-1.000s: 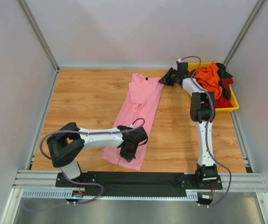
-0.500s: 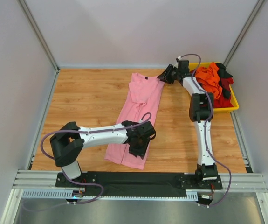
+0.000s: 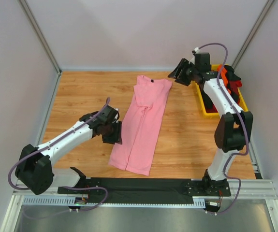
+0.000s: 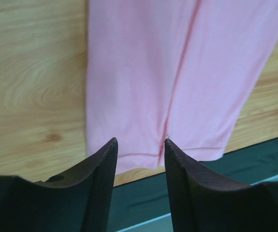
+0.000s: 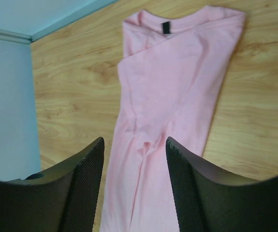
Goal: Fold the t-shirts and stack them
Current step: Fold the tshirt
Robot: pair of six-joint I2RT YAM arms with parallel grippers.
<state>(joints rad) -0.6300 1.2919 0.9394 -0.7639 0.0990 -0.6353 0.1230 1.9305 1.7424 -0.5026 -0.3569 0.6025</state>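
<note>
A light pink t-shirt lies flat on the wooden table, folded lengthwise into a long narrow strip, collar at the far end. My left gripper hovers just left of the strip's middle, open and holding nothing. The left wrist view shows the shirt's near hem past the open left gripper. My right gripper hangs open beside the far right shoulder corner. Its wrist view looks down on the shirt's upper part beyond the empty right gripper. More t-shirts, red and black, lie heaped in the bin, partly hidden by my right arm.
A yellow plastic bin stands at the far right of the table, under my right arm. Grey walls close the table on the left, back and right. A black strip runs along the near edge below the shirt's hem.
Both grippers opened and let go of the pink shirt. The left arm swung from the near hem out to the shirt's left side. The right arm rose and drew back to the right.
</note>
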